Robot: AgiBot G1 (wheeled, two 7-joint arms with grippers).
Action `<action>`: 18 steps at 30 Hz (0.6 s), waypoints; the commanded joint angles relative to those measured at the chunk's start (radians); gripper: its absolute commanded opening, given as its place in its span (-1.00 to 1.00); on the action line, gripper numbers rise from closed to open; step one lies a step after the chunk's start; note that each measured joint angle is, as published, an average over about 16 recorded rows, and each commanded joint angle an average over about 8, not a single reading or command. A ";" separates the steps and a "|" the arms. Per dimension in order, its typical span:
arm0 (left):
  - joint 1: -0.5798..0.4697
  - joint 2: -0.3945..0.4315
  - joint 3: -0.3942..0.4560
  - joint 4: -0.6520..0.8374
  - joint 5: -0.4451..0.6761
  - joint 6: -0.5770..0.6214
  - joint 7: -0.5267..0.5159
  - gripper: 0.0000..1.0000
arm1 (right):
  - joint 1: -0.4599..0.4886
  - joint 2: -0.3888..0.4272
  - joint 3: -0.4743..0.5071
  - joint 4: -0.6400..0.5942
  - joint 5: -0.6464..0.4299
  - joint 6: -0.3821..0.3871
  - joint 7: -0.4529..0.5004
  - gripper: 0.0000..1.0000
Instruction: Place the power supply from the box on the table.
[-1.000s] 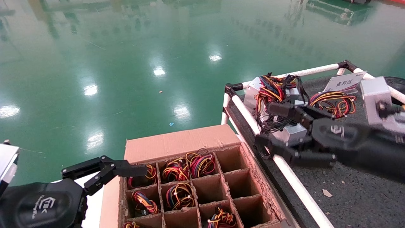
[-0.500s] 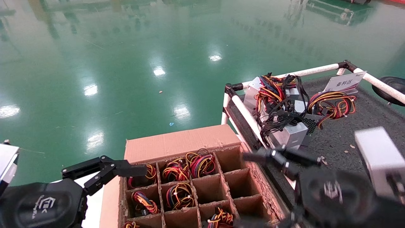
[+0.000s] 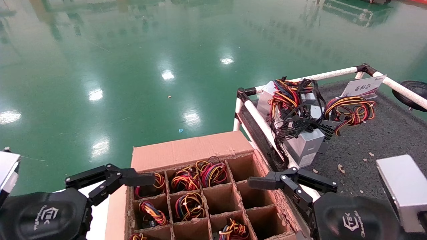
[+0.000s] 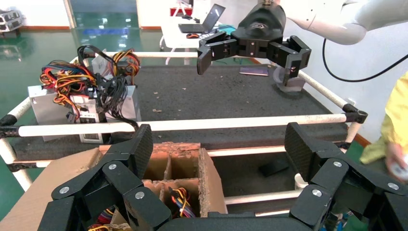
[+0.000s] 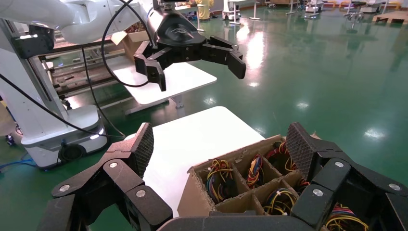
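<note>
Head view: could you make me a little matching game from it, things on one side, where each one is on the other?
Things:
1. power supply
2. right end effector
3. left end effector
4. white sign

Places:
A. over the box's right-hand cells
B. at the table's far rail
C. on the table, beside its near-left rail
D. at the box's left edge

Pairs: 1-C, 2-A, 3-D, 4-B

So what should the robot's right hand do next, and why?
Probably reach down into a filled cell of the box. The right gripper hovers open and empty over bare cells near the table side, and the power supply already sits on the table. The left gripper waits open.
</note>
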 commanded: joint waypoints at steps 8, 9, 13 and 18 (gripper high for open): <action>0.000 0.000 0.000 0.000 0.000 0.000 0.000 1.00 | 0.008 -0.003 -0.003 -0.015 -0.002 0.003 0.000 1.00; 0.000 0.000 0.000 0.000 0.000 0.000 0.000 1.00 | 0.008 -0.003 -0.003 -0.016 -0.002 0.003 0.000 1.00; 0.000 0.000 0.000 0.000 0.000 0.000 0.000 1.00 | 0.010 -0.003 -0.004 -0.019 -0.003 0.004 -0.001 1.00; 0.000 0.000 0.000 0.000 0.000 0.000 0.000 1.00 | 0.012 -0.004 -0.004 -0.022 -0.004 0.004 -0.001 1.00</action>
